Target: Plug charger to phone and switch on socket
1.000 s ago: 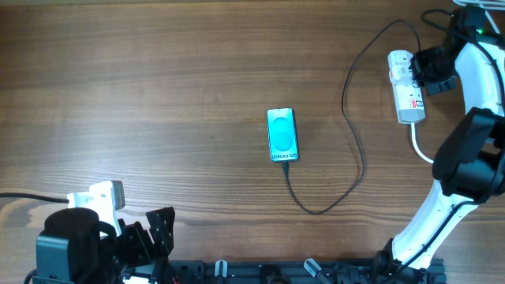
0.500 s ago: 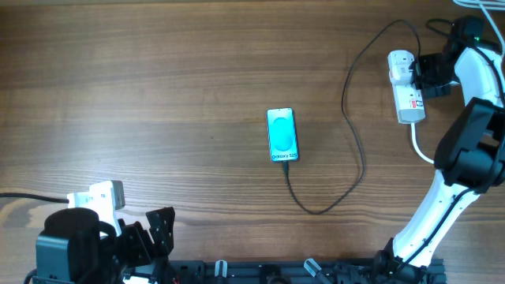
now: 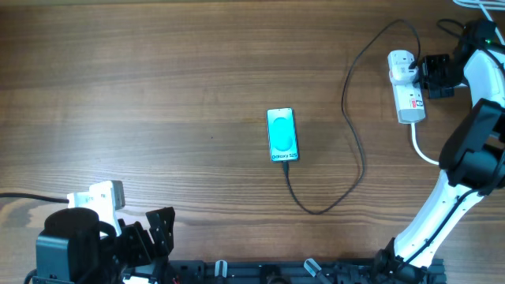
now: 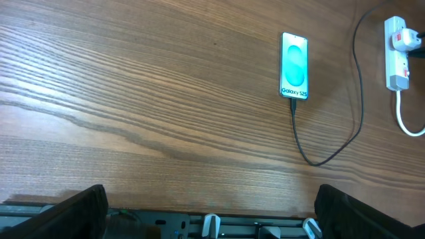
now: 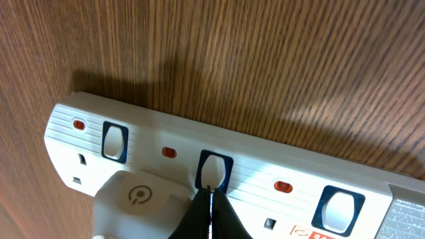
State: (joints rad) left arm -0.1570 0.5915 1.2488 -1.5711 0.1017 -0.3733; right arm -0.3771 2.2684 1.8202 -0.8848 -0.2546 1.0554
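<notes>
One slim rectangle, the phone (image 3: 282, 135), lies flat on the wood-grain table (image 3: 158, 95). Its long axis runs from the far edge towards the robot, glossy cyan screen up, with the black "Galaxy S25" lettering at the near end. The charger (image 3: 353, 134), a thin black cable, is plugged into that near end. It loops out to the phone's right and climbs past it to the socket (image 3: 405, 91).

The socket is a white ribbed plastic strip well to the phone's right and a little farther back. It lies roughly parallel with the phone, grey end nearest the robot, where a thicker white cord (image 3: 422, 146) leaves it.

The right gripper (image 5: 211, 199) is at the socket, on the side away from the phone. Its jaws are pressed together into one black point, which appears to touch the middle of three rounded rocker switches. A smooth white adapter (image 5: 143, 199) sits beside it.

The left gripper (image 3: 151, 225), jaws spread wide and holding nothing, hangs well to the phone's left, nearer the robot.
</notes>
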